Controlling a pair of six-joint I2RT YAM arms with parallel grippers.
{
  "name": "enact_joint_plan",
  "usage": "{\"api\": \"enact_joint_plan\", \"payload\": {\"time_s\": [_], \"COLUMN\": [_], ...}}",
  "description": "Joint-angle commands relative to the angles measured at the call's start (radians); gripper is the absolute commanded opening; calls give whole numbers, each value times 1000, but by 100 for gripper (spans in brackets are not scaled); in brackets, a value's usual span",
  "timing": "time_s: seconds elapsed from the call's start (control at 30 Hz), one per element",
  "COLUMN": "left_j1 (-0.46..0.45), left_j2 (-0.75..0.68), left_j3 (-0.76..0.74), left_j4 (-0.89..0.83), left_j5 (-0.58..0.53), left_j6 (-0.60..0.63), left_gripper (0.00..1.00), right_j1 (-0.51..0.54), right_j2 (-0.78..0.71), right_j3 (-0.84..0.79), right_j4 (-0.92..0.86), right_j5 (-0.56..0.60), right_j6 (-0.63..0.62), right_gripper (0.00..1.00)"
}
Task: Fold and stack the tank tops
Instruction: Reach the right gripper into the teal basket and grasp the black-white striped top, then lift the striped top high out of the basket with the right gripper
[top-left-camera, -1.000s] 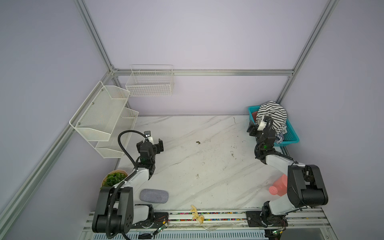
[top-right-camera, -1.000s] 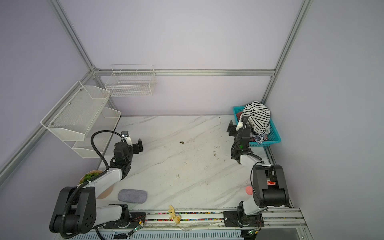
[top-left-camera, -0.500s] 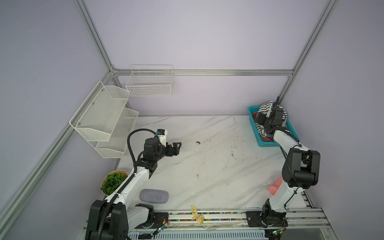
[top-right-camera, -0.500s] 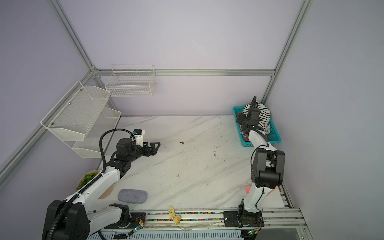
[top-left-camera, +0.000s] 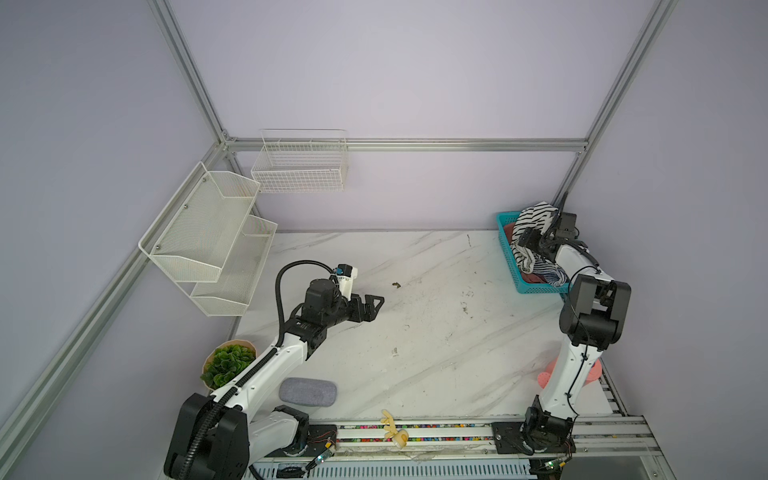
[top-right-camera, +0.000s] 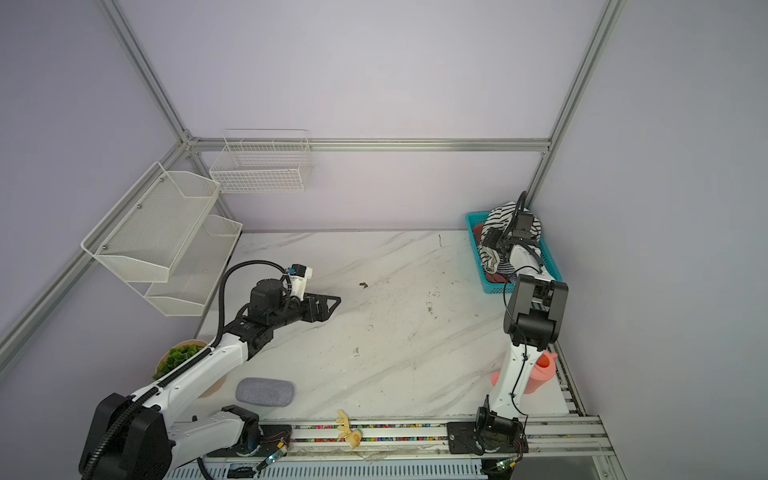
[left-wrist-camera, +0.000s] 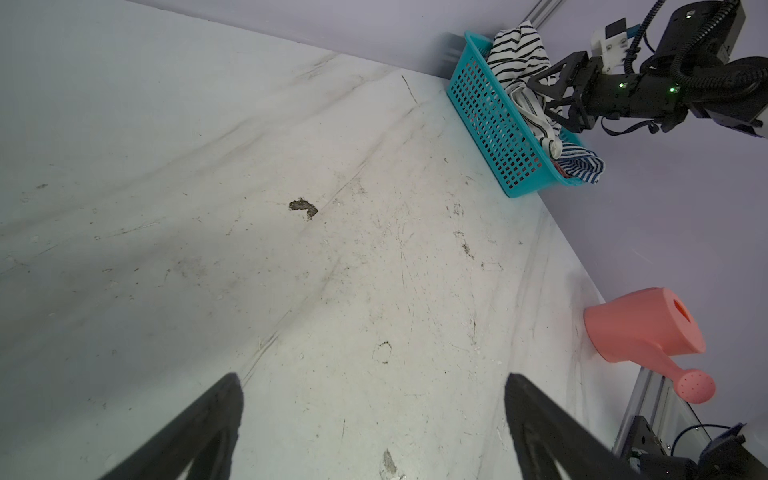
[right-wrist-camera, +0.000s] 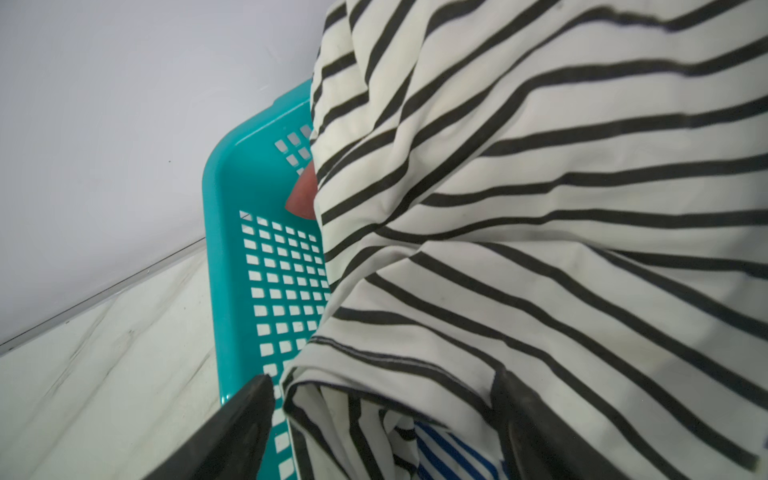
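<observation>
Marbled counter (top-left-camera: 415, 340) in both top views; left claw (top-left-camera: 376, 307) gapes wide over its left half. Left wrist: teal basket (left-wrist-camera: 490, 124) at the far right corner holds white black-striped tank top (left-wrist-camera: 515, 50) above navy-striped tank top (left-wrist-camera: 582, 164). Right wrist: right claw (right-wrist-camera: 382, 380) spread wide, straddling the white one.

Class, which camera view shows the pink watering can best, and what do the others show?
The left wrist view: the watering can stands whole and unblocked, spout included. In both top views the right arm hides part of the watering can. The right wrist view misses it.
</observation>
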Motion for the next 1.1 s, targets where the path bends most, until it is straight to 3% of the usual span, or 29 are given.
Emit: {"api": "enact_joint_plan", "payload": {"time_s": [0.0,0.17,0.27,0.37,0.43,0.5,0.53,0.67,1.07], "left_j1": [-15,-28,-35,-39,-41,-43,-43,-47,-51], "left_j2": [2,10,4,-4,-10,-14,-16,-25,-69], "left_j3": [100,110,113,109,107,107,107,109,98], "left_j4": [11,-6,-25,-33,-37,-42,-44,-45,-65], "left_j5": [16,13,11,0,-5,-9,-9,-10,-67], "left_j6": [-17,-14,-7,-3,0,1,3,5,29], "left_gripper": [97,97,98,98,98,98,98,98,99], "right_j1": [-4,-5,-4,-4,-6,-6,-6,-6,-6], "right_j2": [18,54,64,63,57,38,27,-56,-476], "right_j3": [18,19,23,27,29,30,28,-4,-314], "right_j4": [-64,-73,-77,-79,-83,-81,-82,-60,152], "right_j5": [-68,-109,-137,-137,-136,-131,-131,-136,-195], "right_j6": [13,10,10,10,8,11,13,9,81], "right_gripper": [85,84,72,51,31,4,0,0,0]}}
